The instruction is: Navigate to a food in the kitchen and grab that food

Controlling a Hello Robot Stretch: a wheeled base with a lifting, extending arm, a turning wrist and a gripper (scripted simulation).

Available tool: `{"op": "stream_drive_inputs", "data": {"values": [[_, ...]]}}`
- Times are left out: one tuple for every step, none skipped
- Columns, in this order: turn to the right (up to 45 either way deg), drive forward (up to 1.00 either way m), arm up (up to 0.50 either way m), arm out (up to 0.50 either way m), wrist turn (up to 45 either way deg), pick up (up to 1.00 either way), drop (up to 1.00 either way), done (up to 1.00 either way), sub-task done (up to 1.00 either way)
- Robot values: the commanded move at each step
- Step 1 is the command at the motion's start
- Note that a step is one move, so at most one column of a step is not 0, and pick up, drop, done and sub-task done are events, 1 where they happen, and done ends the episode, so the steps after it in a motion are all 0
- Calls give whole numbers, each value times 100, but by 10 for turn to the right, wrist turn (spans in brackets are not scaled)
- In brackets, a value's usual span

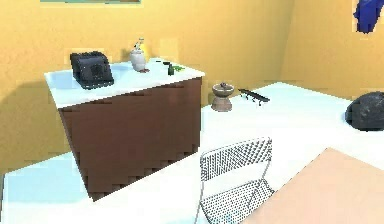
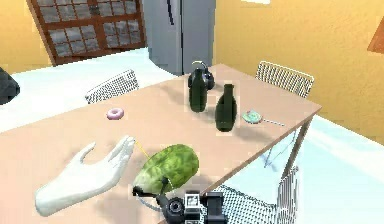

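Note:
A large green striped melon-like food lies on the pale wooden table near its front edge. My gripper shows at the arm side view's bottom, just in front of that green food, with its white marker squares to the right. The food lies on the table right behind the fingers, so I cannot tell whether the gripper holds anything. Farther out on the table lie a small pink ring-shaped item and a small green thing beside a thin utensil.
A white hand sculpture lies left of the melon; two dark vases stand mid-table. Wire chairs ring the table, a grey fridge behind. Ahead, a counter bears a toaster and vase; a wire chair is near.

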Motion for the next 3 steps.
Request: {"op": "stream_drive_inputs", "data": {"values": [[0,0,0,0,0,100,0,0,0],[0,0,10,0,0,0,0,0,0],[0,0,0,0,0,0,0,100,0]]}}
